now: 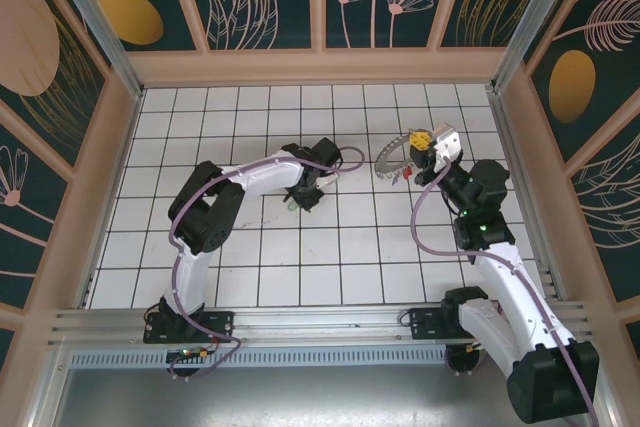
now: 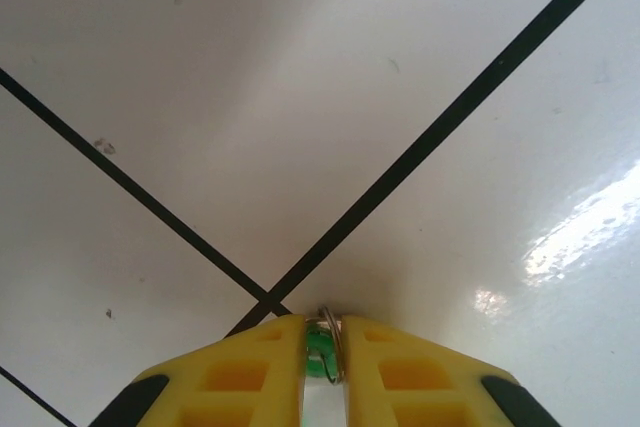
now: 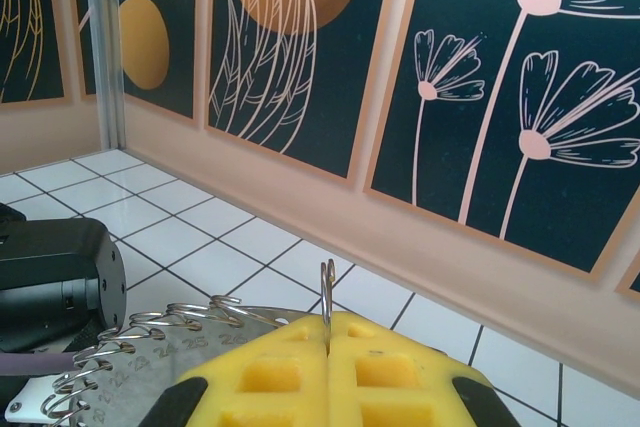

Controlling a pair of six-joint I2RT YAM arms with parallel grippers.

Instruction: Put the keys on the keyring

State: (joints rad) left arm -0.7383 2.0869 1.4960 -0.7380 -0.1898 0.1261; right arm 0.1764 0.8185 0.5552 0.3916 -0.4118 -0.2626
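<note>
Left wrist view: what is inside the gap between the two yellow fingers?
A green key head with a thin metal loop sits there, above the white tiled table. The key's blade is covered by the fingers.

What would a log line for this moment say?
left gripper: closing on green key, low over table | right gripper: clamped on keyring

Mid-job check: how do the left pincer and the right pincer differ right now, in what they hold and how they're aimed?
Load: the left pincer is closing on the green key; the right pincer grips the keyring at its edge.
Aim: the left pincer points down at the tiled table, close above it; the right pincer faces roughly level toward the patterned wall.
Shared: both have their loads between their fingers.
</note>
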